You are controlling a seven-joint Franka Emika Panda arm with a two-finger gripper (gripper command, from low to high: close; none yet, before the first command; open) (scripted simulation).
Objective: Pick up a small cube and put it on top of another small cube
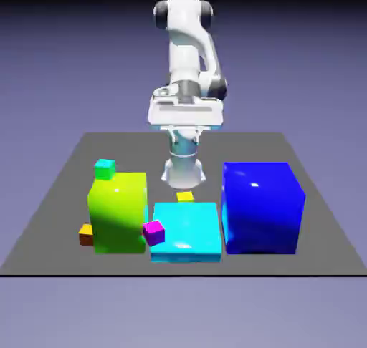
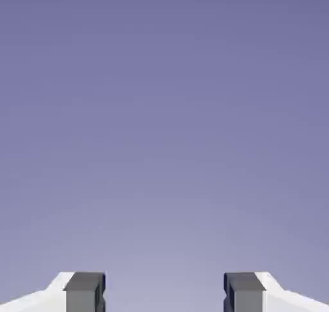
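Several small cubes lie on the dark mat. A yellow one (image 1: 185,196) sits just behind the big cyan block. Against that block's front left corner is a magenta one (image 1: 153,232). An orange one (image 1: 86,234) rests left of the big lime block, and a teal one (image 1: 105,169) shows at that block's top back corner. My gripper (image 1: 185,117) hangs high above the mat's back, well clear of all of them. In the hand view my gripper (image 2: 164,294) is open, with only plain backdrop between its fingertips (image 2: 85,291).
Three large blocks stand across the mat's front half: lime (image 1: 118,210), cyan (image 1: 185,232) and blue (image 1: 259,207). The blue one is the tallest and widest. The arm's base (image 1: 183,169) stands behind the cyan block.
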